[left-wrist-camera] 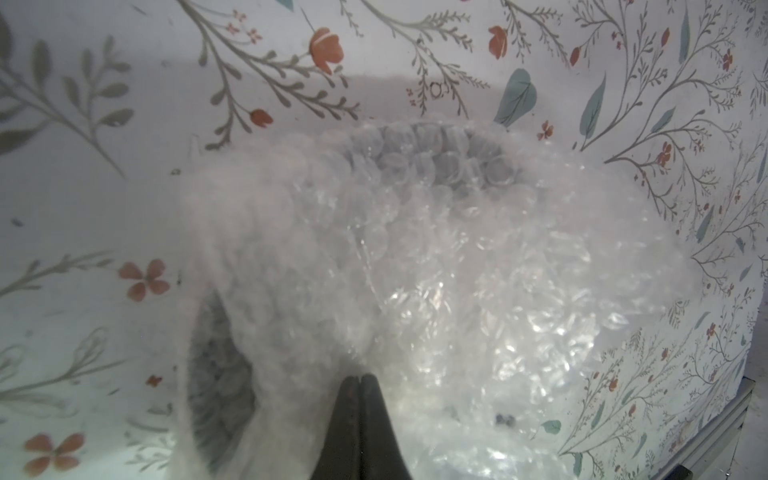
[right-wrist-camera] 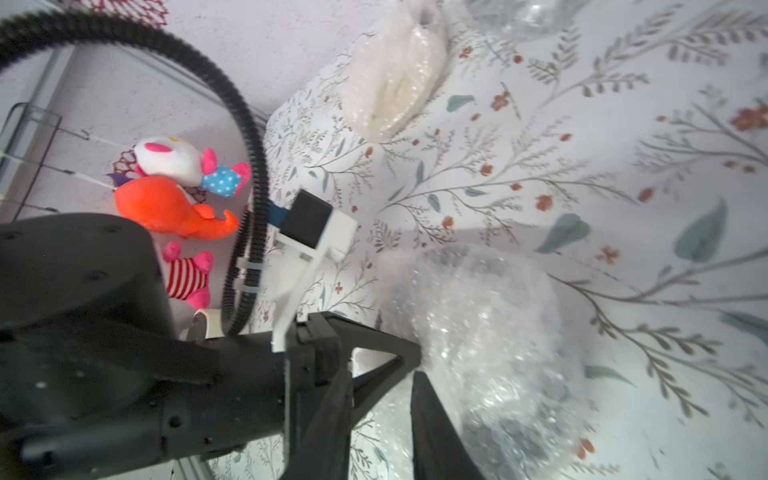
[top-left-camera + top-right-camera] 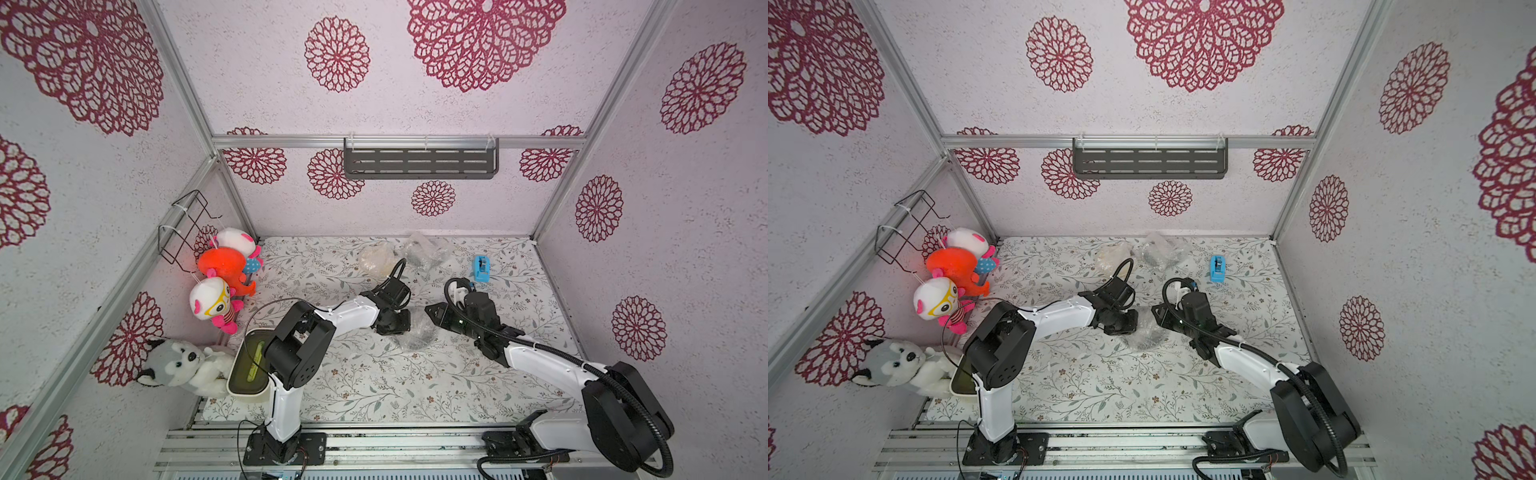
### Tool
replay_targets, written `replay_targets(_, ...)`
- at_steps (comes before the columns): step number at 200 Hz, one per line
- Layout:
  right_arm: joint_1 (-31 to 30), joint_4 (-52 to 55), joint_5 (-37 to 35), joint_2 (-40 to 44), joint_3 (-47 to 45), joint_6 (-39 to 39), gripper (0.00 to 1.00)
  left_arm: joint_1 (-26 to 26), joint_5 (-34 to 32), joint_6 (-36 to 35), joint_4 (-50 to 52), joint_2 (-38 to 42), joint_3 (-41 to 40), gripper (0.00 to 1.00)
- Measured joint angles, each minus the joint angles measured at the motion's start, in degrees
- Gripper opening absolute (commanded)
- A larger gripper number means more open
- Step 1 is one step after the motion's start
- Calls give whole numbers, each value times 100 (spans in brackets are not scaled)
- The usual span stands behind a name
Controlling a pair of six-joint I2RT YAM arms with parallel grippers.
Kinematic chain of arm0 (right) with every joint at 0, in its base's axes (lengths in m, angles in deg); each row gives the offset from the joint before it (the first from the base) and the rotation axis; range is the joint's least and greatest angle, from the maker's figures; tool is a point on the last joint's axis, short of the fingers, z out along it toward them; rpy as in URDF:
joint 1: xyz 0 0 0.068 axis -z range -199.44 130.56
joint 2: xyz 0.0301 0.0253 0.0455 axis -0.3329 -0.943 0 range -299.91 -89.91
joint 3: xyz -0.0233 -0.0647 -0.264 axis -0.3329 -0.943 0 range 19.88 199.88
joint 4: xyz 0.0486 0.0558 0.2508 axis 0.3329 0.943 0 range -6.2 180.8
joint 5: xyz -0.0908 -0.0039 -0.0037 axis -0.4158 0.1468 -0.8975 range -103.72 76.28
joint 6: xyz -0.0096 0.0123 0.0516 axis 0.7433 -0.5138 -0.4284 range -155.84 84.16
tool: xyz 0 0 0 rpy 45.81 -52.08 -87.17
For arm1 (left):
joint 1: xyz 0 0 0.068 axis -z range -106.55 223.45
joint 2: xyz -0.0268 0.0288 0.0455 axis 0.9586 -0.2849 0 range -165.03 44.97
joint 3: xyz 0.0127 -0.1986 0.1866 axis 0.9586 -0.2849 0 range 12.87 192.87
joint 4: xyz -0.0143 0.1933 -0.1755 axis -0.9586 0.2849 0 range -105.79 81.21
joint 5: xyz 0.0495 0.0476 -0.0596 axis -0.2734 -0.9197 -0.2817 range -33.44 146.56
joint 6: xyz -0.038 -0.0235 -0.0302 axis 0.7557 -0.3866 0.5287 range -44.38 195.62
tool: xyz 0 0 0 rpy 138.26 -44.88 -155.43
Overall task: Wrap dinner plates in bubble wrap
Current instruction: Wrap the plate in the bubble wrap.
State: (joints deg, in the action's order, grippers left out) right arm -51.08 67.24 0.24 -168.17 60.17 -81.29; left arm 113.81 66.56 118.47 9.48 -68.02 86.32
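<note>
Left fingers [image 1: 348,419] pinched on bubble wrap [image 1: 436,270], right fingers [image 2: 434,428] slightly parted, dark plate [image 1: 436,162] flat underneath

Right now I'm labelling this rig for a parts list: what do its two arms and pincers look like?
Both the left arm and right arm have glossy white links between bulky black joints. A ribbed black hose trails from each wrist, beside a white bracket. The left pincer and right pincer are black with tapered, pointed fingers.

glossy clr plastic bubble wrap [image 1: 457,270], matt printed table cover [image 3: 374,382], fuzzy cloth plush toys [image 3: 220,266], alu frame rails [image 3: 291,142]
</note>
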Motion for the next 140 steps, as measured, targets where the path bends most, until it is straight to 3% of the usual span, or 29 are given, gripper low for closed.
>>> replay_targets(29,0,59,282,-1027,831,-28,19,-2,24,-2,-94,15,-59,0)
replay_targets(54,61,317,271,-1578,787,-177,18,-2,24,-4,-162,85,-138,0)
replay_targets(71,146,494,282,-1735,417,-273,17,-7,127,-44,-125,238,-247,0)
replay_targets(84,181,374,352,-1762,122,-378,16,-13,315,-70,-109,378,-321,15)
replay_targets(100,195,144,387,-1707,-4,-511,16,-13,588,-96,-170,728,-407,25)
replay_targets(122,195,-81,391,-1707,-116,-675,16,-13,804,-81,-376,1180,-264,24)
replay_targets(140,195,-197,404,-1707,-170,-769,16,-11,866,-83,-382,1080,264,21)
